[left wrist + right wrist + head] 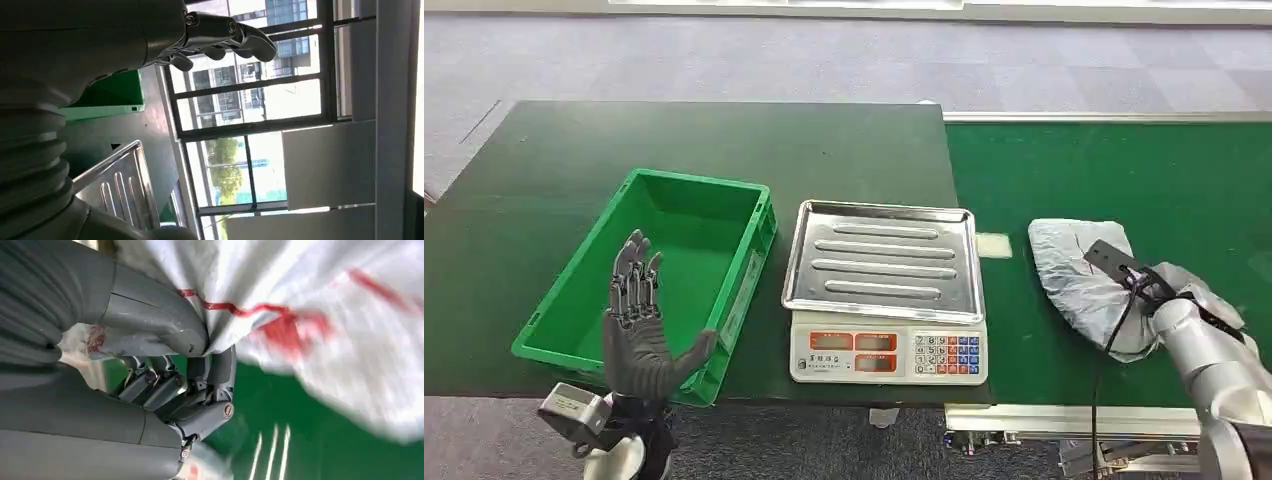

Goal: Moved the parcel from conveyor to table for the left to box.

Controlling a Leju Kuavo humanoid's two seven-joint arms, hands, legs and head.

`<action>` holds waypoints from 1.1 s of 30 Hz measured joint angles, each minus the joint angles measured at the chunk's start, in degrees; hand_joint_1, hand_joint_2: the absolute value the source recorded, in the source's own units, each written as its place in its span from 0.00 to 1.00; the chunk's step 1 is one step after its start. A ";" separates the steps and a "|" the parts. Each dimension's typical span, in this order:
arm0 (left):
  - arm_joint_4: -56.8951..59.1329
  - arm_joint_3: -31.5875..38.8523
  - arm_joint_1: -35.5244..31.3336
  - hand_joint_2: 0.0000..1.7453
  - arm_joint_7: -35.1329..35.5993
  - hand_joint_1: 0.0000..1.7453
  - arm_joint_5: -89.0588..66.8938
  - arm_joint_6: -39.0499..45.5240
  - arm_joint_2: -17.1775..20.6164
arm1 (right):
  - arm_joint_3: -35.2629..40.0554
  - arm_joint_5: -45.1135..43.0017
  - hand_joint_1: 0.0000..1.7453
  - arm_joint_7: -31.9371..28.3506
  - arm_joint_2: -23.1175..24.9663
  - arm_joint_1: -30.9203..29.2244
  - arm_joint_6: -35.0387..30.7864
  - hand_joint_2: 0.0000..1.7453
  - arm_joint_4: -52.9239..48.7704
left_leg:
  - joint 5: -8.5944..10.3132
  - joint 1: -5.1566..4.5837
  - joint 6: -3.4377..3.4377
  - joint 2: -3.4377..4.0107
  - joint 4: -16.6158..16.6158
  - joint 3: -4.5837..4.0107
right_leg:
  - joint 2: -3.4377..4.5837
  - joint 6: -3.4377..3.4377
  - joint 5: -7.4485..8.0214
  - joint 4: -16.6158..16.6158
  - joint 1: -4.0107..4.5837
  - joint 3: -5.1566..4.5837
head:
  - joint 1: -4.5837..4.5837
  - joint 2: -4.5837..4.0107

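Note:
The parcel [1079, 270], a crumpled grey-white plastic bag with red marks [310, 315], is on the green conveyor belt [1124, 170] at the right. My right hand [1169, 290] is at its near right side. In the right wrist view the thumb and fingers [170, 370] pinch a fold of the bag. I cannot tell whether the bag is off the belt. My left hand [637, 320] is raised over the near rim of the green box [554, 320], fingers spread and holding nothing, and its fingers [225, 37] also show in the left wrist view.
An electronic scale with a steel tray [884, 260] stands between the box and the conveyor, on the dark green table [724, 140]. The tray's edge [120, 175] shows in the left wrist view. Grey floor lies beyond the table.

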 measured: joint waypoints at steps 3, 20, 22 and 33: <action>-2.19 0.00 1.33 1.00 0.09 0.00 0.02 0.57 0.02 | -4.66 -6.05 1.00 -9.25 1.31 -1.42 -14.79 1.00 -2.38 | 0.01 0.01 0.00 -0.02 0.00 0.02 | -0.05 0.00 0.00 0.00 0.00 -0.05 | -0.02 0.00; -2.33 -0.09 -1.84 1.00 -0.74 0.00 0.11 1.81 0.02 | -11.35 -13.39 1.00 -27.53 15.15 0.64 -20.40 1.00 -38.19 | 0.10 0.06 -0.12 0.14 -0.06 0.10 | 0.22 -0.10 0.05 0.11 0.07 -0.11 | 0.00 0.00; -1.96 -0.18 -2.88 1.00 -0.76 0.00 0.11 1.51 0.02 | -7.09 -11.46 1.00 -26.33 18.01 -0.38 -15.99 1.00 -40.04 | 0.12 0.08 -0.16 0.33 -0.06 0.14 | 0.37 -0.12 0.06 0.13 0.08 -0.17 | -0.02 0.00; -1.16 -0.17 -4.62 1.00 -0.94 0.00 0.07 1.35 0.02 | 8.33 -8.60 1.00 -25.76 30.03 -3.67 -10.14 1.00 -38.73 | 0.17 0.18 -0.26 0.17 -0.06 0.09 | 0.19 -0.25 0.00 0.17 0.17 -0.19 | -0.02 0.00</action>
